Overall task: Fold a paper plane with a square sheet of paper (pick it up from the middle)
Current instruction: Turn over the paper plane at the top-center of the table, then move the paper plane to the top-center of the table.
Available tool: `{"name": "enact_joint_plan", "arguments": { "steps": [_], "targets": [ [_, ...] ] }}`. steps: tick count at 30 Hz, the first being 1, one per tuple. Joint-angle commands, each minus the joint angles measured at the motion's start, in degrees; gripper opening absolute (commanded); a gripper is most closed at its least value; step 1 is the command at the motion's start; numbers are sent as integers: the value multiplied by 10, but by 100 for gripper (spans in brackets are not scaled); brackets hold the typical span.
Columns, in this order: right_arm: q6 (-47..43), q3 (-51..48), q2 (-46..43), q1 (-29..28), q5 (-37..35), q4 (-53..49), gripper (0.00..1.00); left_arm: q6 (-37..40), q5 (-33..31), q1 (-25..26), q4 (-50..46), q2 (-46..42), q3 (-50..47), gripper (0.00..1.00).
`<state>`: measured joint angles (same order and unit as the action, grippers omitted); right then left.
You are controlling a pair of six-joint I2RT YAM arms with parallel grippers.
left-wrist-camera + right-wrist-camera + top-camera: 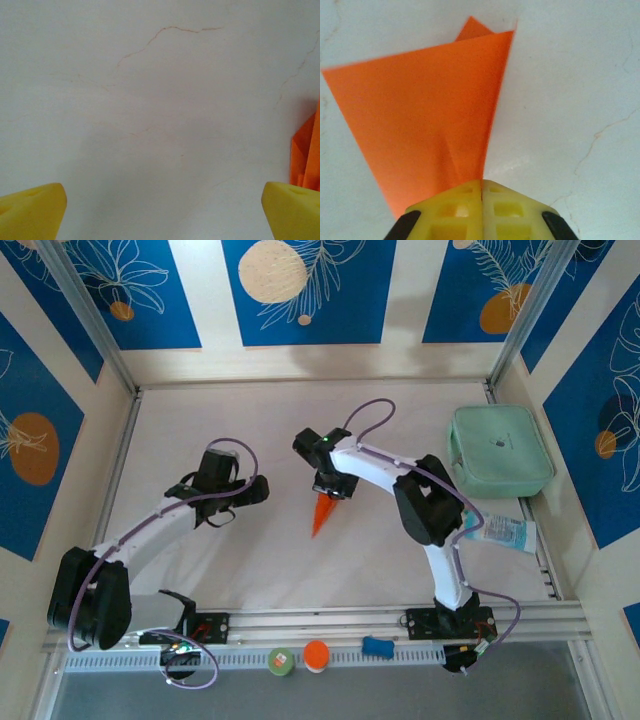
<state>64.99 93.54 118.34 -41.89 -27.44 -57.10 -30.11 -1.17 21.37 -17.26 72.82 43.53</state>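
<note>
Now your right pincer [481,186] pinches the paper plane [321,516] at the centre of the top view; your left pincer [160,205] stands wide and empty, to its left. The folding seems finished: next, lift it without crushing.

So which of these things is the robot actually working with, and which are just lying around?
In use: small bright orange folded paper plane, pinched in the shut right gripper; open left gripper hovers nearby.
Lying about: mint-green rectangular case, white-and-blue tube, small round orange disc, small round green object, small blue block.
</note>
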Motion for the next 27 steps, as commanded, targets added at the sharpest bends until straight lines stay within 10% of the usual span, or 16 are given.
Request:
{"name": "enact_joint_plan", "arguments": {
  "steps": [1, 15, 27],
  "targets": [
    [-32, -29, -62, 11, 26, 61, 0, -11, -3, -14, -14, -19, -5, 99],
    [-199, -208, -135, 53, 404, 470, 0, -44, 47, -47, -5, -60, -33, 99],
    [-170, -288, -66, 73, 489, 596, 0, -94, 192, -46, 101, -41, -91, 88]
  ]
}}
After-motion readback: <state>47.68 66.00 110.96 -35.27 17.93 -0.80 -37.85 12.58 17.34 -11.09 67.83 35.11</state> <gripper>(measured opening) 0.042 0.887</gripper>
